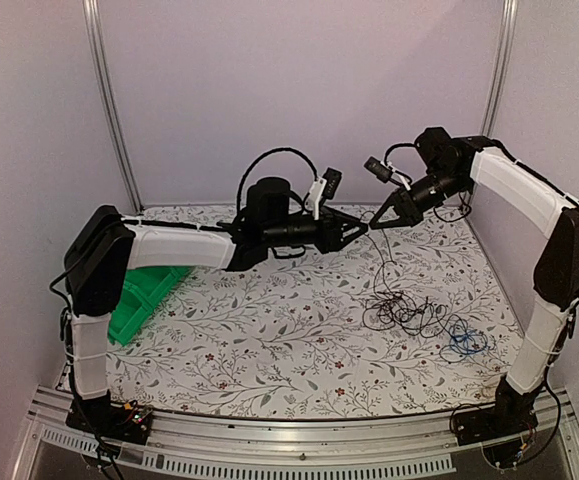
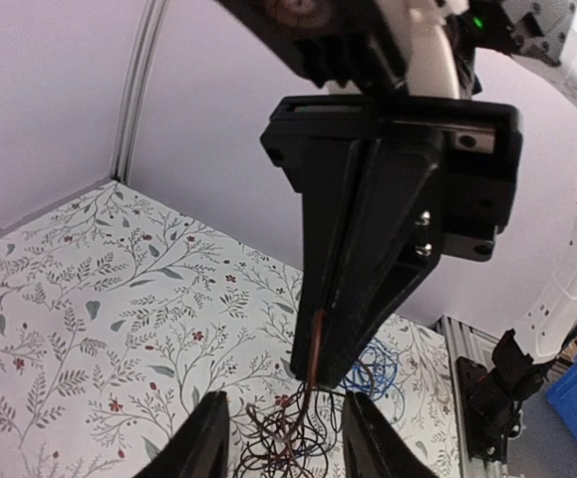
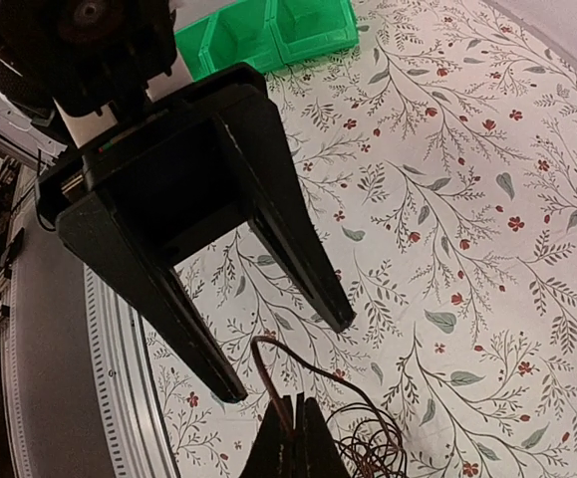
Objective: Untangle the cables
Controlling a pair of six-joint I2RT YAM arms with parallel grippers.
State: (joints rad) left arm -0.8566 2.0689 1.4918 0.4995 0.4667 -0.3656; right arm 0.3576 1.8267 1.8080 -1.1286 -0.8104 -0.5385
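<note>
**Right tool** (image 2: 320, 374): jaws shut flat together, pinching a thin dark-brown cable strand (image 2: 314, 347) at the very tip. It was held in the air above the counter.

**Left tool** (image 3: 285, 357): jaws stood apart with nothing clamped. It was also raised, with its tips almost nose to nose with the right tool.

**Governing relation:** the strand's long axis ran close to vertical, dropping from the right tool's tip. It lay directly ahead of the left tool's gap, so the left arm was judged nearer for a second hold. A loop of the strand rose just beside the left fingertips. Whether it sat inside the gap or short of it could not be told.

**Outward:** the strand fell to a heap of thin black and brown cables (image 1: 404, 310) on the floral-patterned counter (image 1: 269, 350), below the tools and toward the right arm. A bright blue cable (image 1: 464, 340) touched the heap's right edge. Green plastic bins (image 1: 149, 295) sat well apart at the left.

**View differences:**
- The top camera showed the strand's full run from tool to heap.
- The left wrist camera showed the pinch itself.
- The right wrist camera showed the spread of the left jaws, which was too small to judge from above.
</note>
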